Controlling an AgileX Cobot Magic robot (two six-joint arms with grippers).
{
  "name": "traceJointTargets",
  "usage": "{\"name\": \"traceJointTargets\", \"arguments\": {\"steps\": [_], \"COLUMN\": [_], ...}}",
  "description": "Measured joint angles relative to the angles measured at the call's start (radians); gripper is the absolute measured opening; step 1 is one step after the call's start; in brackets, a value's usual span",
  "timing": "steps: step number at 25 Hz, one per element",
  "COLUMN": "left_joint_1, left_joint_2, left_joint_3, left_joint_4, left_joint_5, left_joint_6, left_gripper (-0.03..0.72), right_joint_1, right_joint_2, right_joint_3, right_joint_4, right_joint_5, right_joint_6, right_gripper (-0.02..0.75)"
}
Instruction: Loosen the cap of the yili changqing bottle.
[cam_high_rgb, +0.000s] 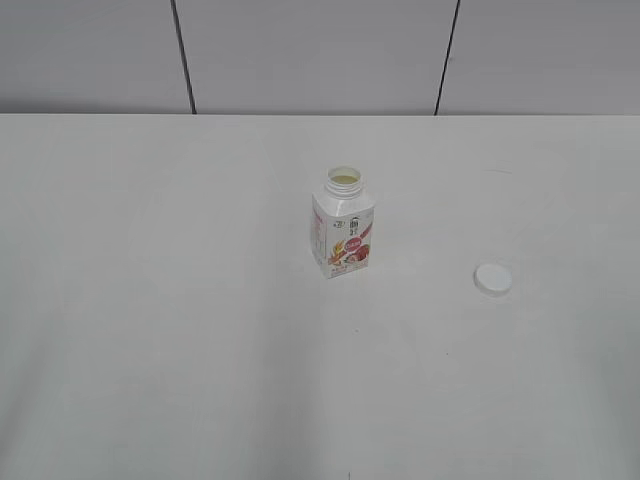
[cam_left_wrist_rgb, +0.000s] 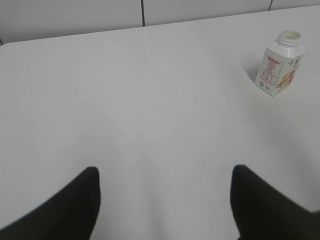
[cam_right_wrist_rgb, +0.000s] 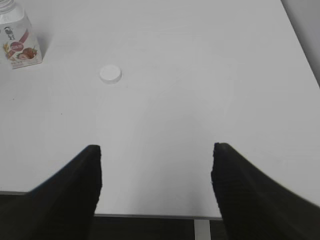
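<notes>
The yili changqing bottle (cam_high_rgb: 342, 222) stands upright in the middle of the white table with its neck open. It also shows in the left wrist view (cam_left_wrist_rgb: 278, 64) at the upper right and in the right wrist view (cam_right_wrist_rgb: 18, 39) at the upper left. The white cap (cam_high_rgb: 493, 279) lies flat on the table to the bottle's right, apart from it, and shows in the right wrist view (cam_right_wrist_rgb: 110, 74). My left gripper (cam_left_wrist_rgb: 165, 177) is open and empty, well short of the bottle. My right gripper (cam_right_wrist_rgb: 156, 152) is open and empty over the table's near edge. Neither gripper shows in the exterior view.
The white table (cam_high_rgb: 150, 300) runs to a grey panelled wall (cam_high_rgb: 300, 50) at the back. The table's near edge (cam_right_wrist_rgb: 150, 216) and right edge (cam_right_wrist_rgb: 300, 45) show in the right wrist view.
</notes>
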Motion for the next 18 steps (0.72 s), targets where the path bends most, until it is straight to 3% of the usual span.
{"name": "traceJointTargets", "arguments": {"steps": [18], "left_joint_1": [0.000], "left_joint_2": [0.000], "left_joint_3": [0.000], "left_joint_4": [-0.019], "left_joint_5": [0.000], "left_joint_6": [-0.016], "left_gripper": [0.496], "right_joint_1": [0.000], "right_joint_2": [-0.001], "right_joint_3": [0.023], "right_joint_4": [-0.020], "right_joint_5": [-0.064], "right_joint_6": [0.013], "right_gripper": [0.545]}}
